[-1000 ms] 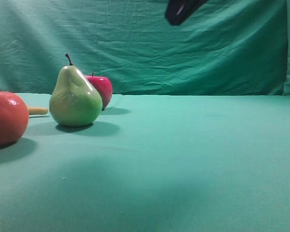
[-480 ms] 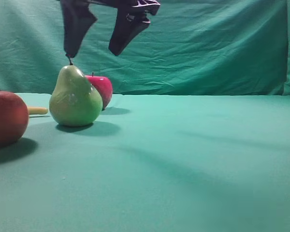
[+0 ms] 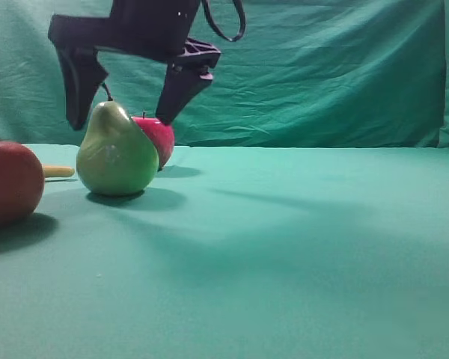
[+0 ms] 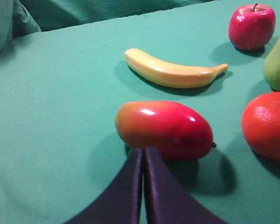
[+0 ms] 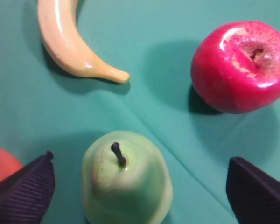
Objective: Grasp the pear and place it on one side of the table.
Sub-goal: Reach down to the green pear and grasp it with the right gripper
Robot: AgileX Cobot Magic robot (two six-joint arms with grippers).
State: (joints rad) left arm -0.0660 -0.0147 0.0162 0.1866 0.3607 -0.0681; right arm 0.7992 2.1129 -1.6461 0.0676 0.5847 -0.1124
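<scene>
Teal table [image 3: 299, 247] with the pear [image 3: 117, 152] standing upright beside the apple [image 3: 159, 140], right gripper [image 3: 123, 120] spread wide astride its top, nothing grasped yet, lift and placement both remaining.

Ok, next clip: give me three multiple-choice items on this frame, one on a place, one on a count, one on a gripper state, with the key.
1. Where is the right gripper?
A. spread around the top of the pear
B. over the bare right part of the table
C. resting on the banana

2. How many fruits show in the left wrist view?
A. three
B. five
C. seven

3. How is the left gripper?
A. shut on the mango
B. wide open
C. shut, holding nothing

Key:
1 A, its fingers flank the pear.
2 B: banana, mango, apple, orange fruit, pear edge.
3 C, its fingers meet short of the mango.
</scene>
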